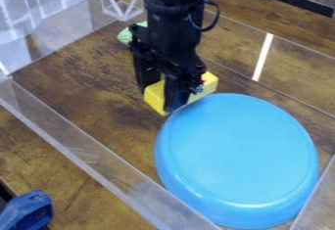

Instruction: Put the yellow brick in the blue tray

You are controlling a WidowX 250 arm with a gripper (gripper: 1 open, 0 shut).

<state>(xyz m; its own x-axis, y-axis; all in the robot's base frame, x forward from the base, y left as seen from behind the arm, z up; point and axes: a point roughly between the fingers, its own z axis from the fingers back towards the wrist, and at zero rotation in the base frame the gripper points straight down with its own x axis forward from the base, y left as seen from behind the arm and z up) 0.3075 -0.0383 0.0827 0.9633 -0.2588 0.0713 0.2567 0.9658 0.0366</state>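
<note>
The yellow brick hangs between my gripper's black fingers, just above the wooden floor and right at the far-left rim of the blue tray. My gripper points straight down and is shut on the brick; a red strip shows on the brick's right top edge. The blue tray is a wide, shallow round dish filling the lower right of the camera view. Much of the brick's top is hidden by the fingers.
Clear plastic bin walls enclose the wooden floor on the left, front and back. A green object peeks out behind the arm. A blue thing lies outside the bin at the bottom left.
</note>
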